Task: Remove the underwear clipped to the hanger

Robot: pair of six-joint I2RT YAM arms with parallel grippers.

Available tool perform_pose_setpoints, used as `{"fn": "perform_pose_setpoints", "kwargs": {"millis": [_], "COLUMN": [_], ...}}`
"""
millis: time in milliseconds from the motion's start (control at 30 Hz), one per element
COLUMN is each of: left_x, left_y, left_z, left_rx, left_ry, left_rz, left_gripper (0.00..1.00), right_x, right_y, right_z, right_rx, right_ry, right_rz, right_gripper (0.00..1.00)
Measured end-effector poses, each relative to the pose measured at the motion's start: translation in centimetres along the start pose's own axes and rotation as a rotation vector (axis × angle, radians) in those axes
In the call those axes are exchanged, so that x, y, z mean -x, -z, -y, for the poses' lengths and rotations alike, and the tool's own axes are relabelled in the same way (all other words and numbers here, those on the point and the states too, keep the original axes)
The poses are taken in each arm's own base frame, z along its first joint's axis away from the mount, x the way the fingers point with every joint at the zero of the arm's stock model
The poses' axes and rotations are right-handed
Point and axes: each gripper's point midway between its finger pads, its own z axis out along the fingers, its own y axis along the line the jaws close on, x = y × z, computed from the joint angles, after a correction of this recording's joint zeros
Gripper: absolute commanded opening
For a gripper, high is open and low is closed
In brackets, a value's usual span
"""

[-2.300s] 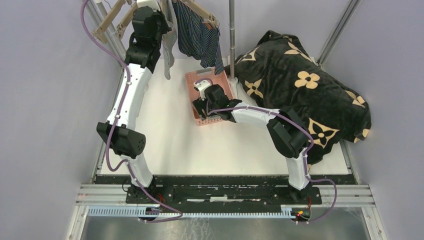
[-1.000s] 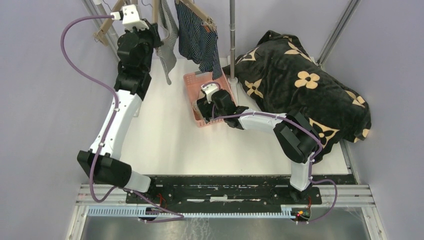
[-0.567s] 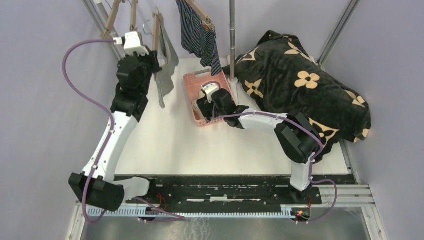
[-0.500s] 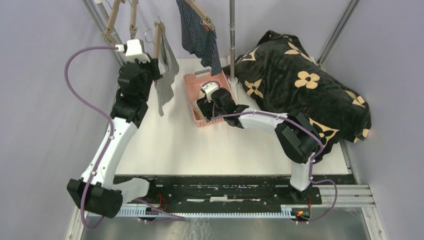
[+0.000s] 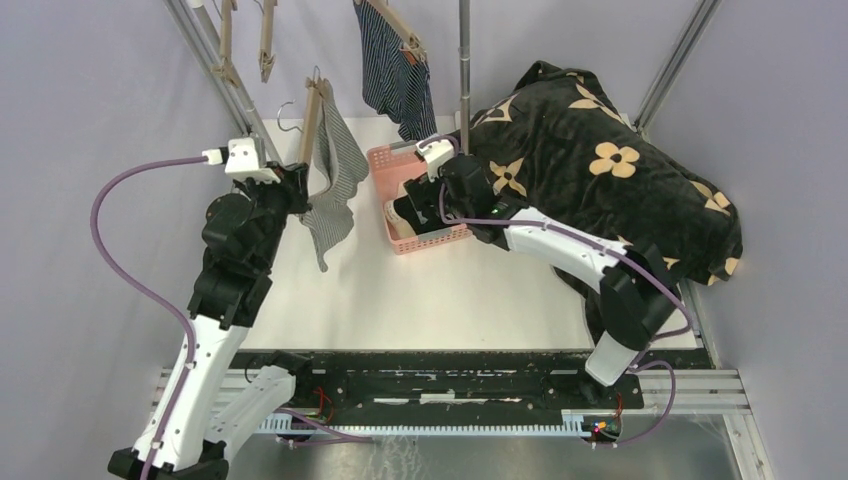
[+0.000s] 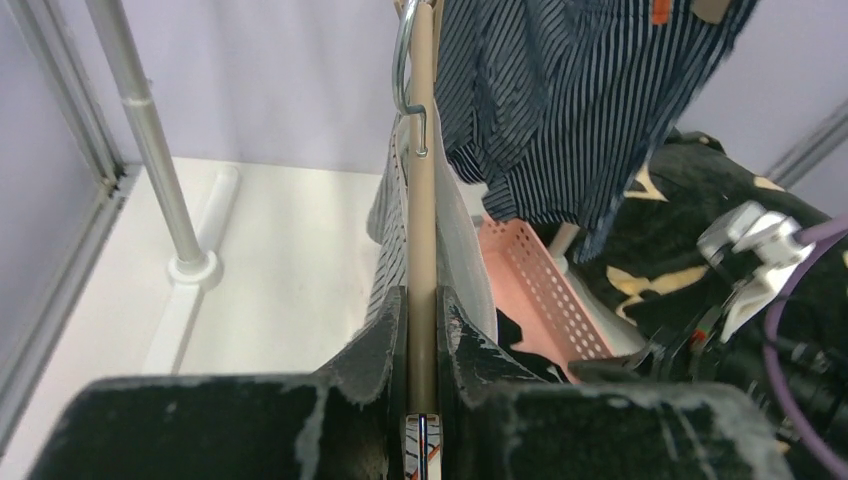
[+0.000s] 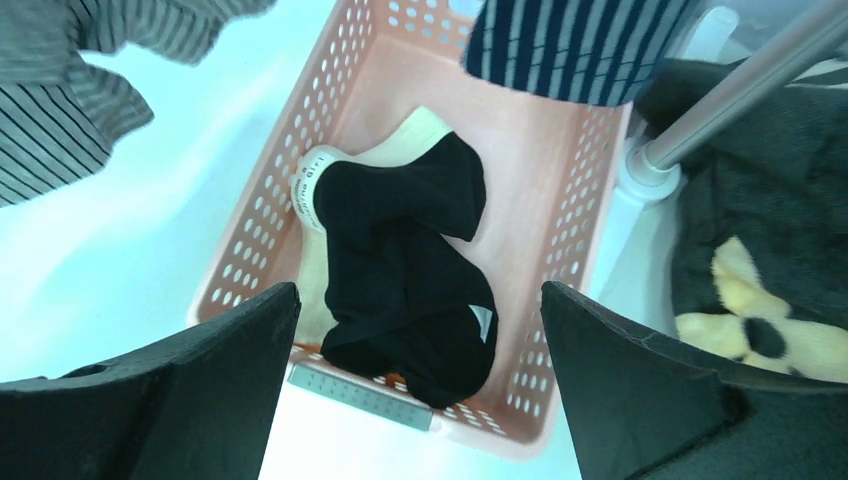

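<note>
My left gripper (image 5: 298, 188) (image 6: 421, 330) is shut on the bar of a wooden hanger (image 5: 312, 118) (image 6: 422, 200), held out over the table off the rail. The grey-and-white striped underwear (image 5: 335, 185) (image 6: 390, 230) hangs clipped to that hanger. The navy striped underwear (image 5: 395, 70) (image 6: 560, 90) (image 7: 570, 35) hangs from another hanger (image 5: 400, 25) at the back. The black underwear (image 7: 400, 270) lies crumpled in the pink basket (image 5: 385, 165) (image 7: 570, 260). My right gripper (image 5: 412, 210) (image 7: 420, 290) hovers open above the basket with nothing between its fingers.
A big black blanket with tan flowers (image 5: 610, 170) (image 6: 700, 200) fills the right side of the table. A metal pole (image 5: 464, 70) stands just behind the basket. Two bare wooden hangers (image 5: 228, 40) hang at the back left near the frame post (image 6: 150, 130).
My left arm has pulled the hanger with the grey-striped underwear off the rail, toward the near side and lower. My right arm has lifted and shifted back-right over the basket, still open.
</note>
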Motion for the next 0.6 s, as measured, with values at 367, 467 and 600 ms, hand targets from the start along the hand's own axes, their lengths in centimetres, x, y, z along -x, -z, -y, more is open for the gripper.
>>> {"fn": "perform_pose_setpoints", "kwargs": {"millis": [367, 467, 600], "left_x": [-5.2, -5.5, -5.9], "left_y": [4.5, 5.9, 7.5], "left_z": [3.3, 5.0, 7.4], "left_rx": [-0.212, -0.314, -0.472], "left_ry": [0.097, 0.109, 0.122], "left_rz": [-0.205, -0.248, -0.294], "left_gripper": [0.03, 0.03, 0.03], "right_x": [3.5, 4.4, 5.7], "right_y": [8.2, 10.6, 13.7], "right_z": [0.1, 0.5, 0.8], "right_rx": [0.209, 0.304, 0.436], "right_ry": [-0.007, -0.019, -0.033], "right_rz": [0.032, 0.080, 0.153], "right_gripper": [1.00, 1.00, 1.00]}}
